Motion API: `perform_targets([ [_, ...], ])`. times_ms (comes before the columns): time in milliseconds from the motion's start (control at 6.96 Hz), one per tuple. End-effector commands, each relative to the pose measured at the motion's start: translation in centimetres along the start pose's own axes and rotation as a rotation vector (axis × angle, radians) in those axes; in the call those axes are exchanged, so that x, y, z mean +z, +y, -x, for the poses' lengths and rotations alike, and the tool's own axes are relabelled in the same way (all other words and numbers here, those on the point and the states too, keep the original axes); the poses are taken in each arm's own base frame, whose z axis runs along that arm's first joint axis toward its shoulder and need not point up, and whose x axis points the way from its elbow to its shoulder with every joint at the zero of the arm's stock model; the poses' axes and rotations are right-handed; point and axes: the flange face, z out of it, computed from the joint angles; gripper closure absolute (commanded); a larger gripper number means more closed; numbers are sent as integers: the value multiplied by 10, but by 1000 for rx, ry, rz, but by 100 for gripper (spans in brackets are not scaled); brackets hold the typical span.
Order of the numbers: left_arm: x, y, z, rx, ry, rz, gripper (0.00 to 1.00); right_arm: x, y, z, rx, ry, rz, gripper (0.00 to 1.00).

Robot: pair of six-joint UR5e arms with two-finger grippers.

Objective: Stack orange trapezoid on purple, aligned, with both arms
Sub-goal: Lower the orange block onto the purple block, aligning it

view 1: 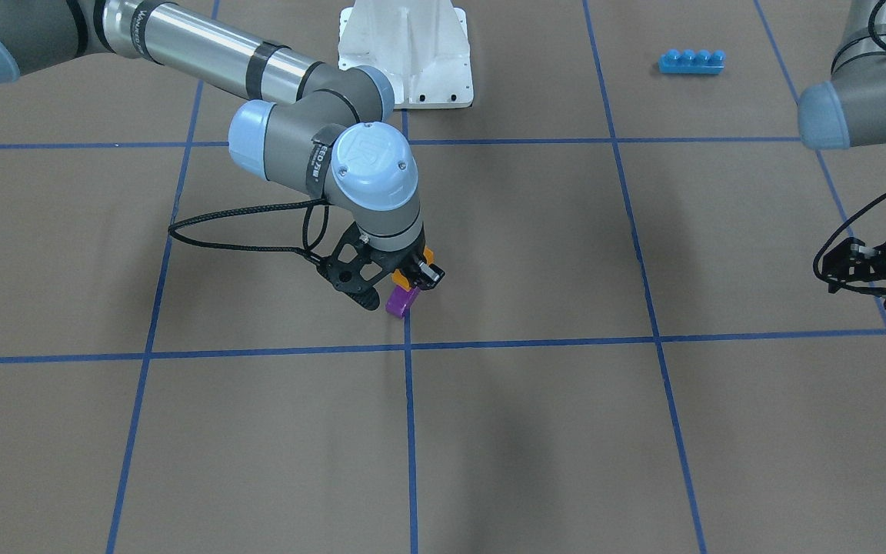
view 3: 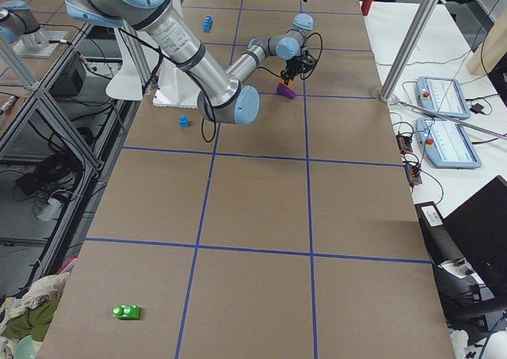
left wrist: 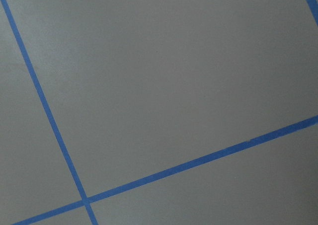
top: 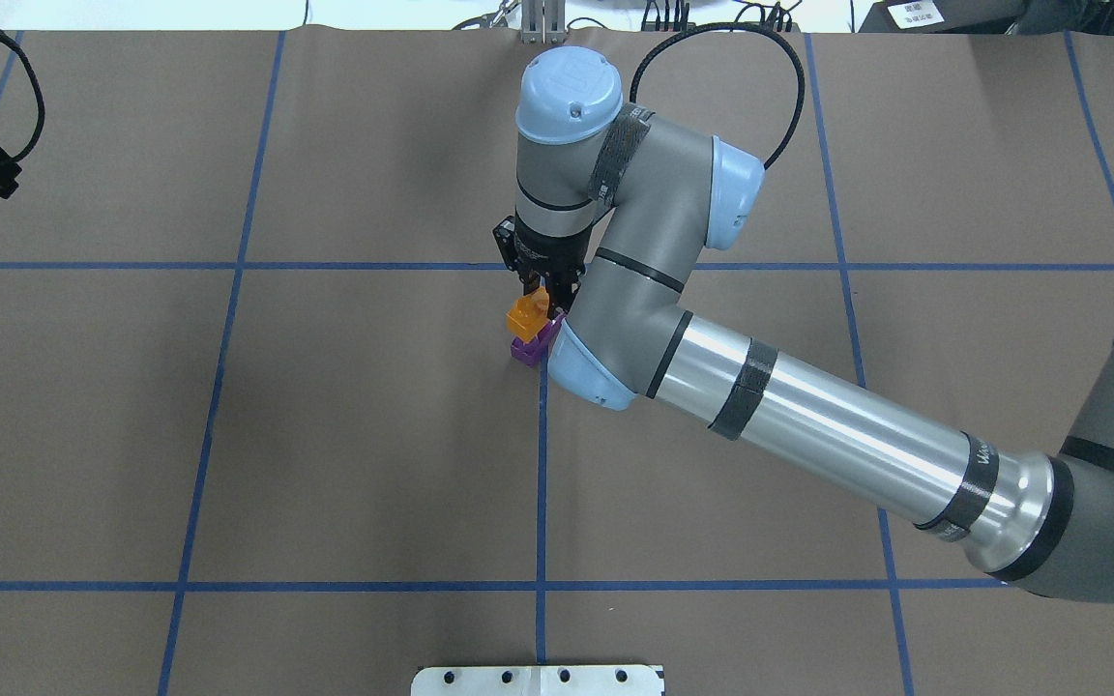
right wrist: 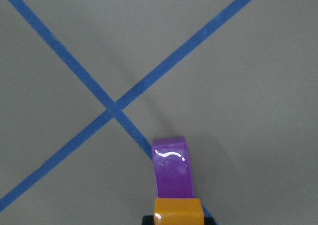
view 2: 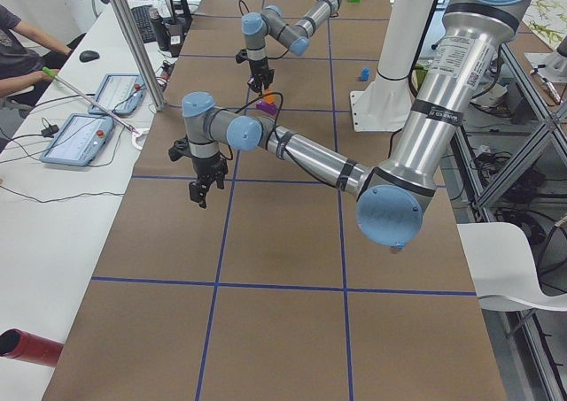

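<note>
My right gripper (view 1: 401, 286) is shut on the orange trapezoid (top: 527, 313) and holds it directly over the purple block (top: 531, 348). The purple block lies on the brown table next to a crossing of blue tape lines. I cannot tell whether the two blocks touch. In the right wrist view the orange trapezoid (right wrist: 177, 211) is at the bottom edge and the purple block (right wrist: 172, 168) sticks out beyond it. My left gripper (view 1: 843, 269) is open and empty, hovering far off at the table's left side; its wrist view shows only bare table.
A long blue four-stud brick (view 1: 691, 61) lies near the white arm base (view 1: 406, 54). A small blue block (view 3: 184, 121) and a green block (view 3: 127, 312) lie on the right half. Tablets and a metal post (view 3: 412, 34) stand along the operators' edge.
</note>
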Motion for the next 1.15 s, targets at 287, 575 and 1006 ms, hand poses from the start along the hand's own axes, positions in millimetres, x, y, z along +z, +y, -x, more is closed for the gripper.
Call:
perform_targets([
  [287,3,0,1,-1,0,2,0,6,0,-3,-2,6,-3,100],
  [575,5,0,2,-2,0,7,0,9,4,-3,-10,0,-1,100],
  [1006,6,-1,2,-1,0,6,0,15,0,-2,-14,-7,0,100],
])
